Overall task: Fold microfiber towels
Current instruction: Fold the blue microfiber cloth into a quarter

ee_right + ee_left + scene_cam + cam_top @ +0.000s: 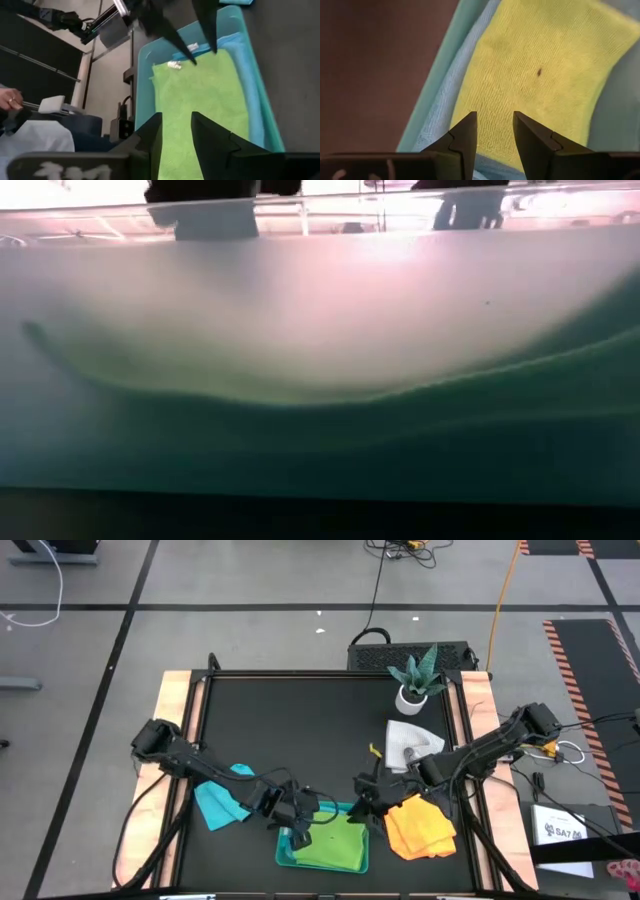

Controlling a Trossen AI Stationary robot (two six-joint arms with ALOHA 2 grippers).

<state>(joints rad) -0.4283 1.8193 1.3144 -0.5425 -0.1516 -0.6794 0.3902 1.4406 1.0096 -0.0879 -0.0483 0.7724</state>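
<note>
High view: my left pincer (300, 832) and right pincer (362, 808), both parted and gripping nothing, flank the lime towel (330, 843) in the tray (283, 852), orange towel (420, 827) and potted plant (417, 680) nearby.

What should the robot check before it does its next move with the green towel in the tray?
1. Lime green towel lying in the teal tray: ok.
2. Left gripper over the green towel, fingers apart, holding nothing: ok.
3. Right gripper above the same towel, fingers apart, not gripping: ok.
4. The two grippers are close over the tray; room between them: cannot tell.
5. Blue towel under the green one, lying flat: ok.
6. Yellow-orange towel beside the tray, out of the way: ok.
</note>
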